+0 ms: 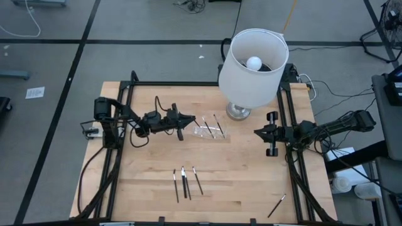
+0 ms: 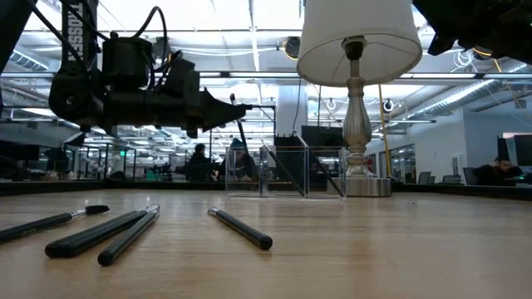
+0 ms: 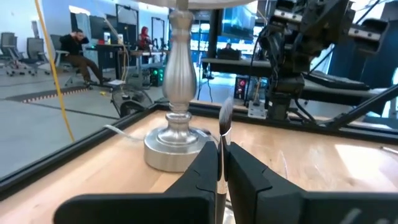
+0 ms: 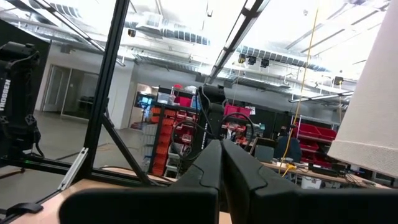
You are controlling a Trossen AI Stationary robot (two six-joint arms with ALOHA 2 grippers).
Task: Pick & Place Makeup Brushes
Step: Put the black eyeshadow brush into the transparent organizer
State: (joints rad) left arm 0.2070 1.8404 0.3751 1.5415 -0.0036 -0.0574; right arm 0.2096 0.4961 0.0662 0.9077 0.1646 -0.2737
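Left gripper (image 1: pixel 183 123): clamped on one makeup brush (image 3: pixel 224 134), raised above the table (image 1: pixel 144 182), near a clear holder (image 1: pixel 210 129).
Holder: seemingly two brushes inside.
Loose brushes (image 1: pixel 186 182): four mid-table, one (image 1: pixel 277 205) near the corner.
Right gripper (image 1: pixel 258 132): closed, empty, beside the lamp (image 1: pixel 252 66).

arms: 2x black, jointed | cables: black, looped | marking: white "TROSSEN" | left gripper (image 1: pixel 183 127) fingers: dark, wedge-shaped

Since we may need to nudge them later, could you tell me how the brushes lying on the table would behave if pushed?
The makeup brushes have slim round handles lying flat on smooth wood, so they would probably roll sideways when nudged. They look straight and rigid, likely stiff and light. Being so low, they may slip from a grasp.
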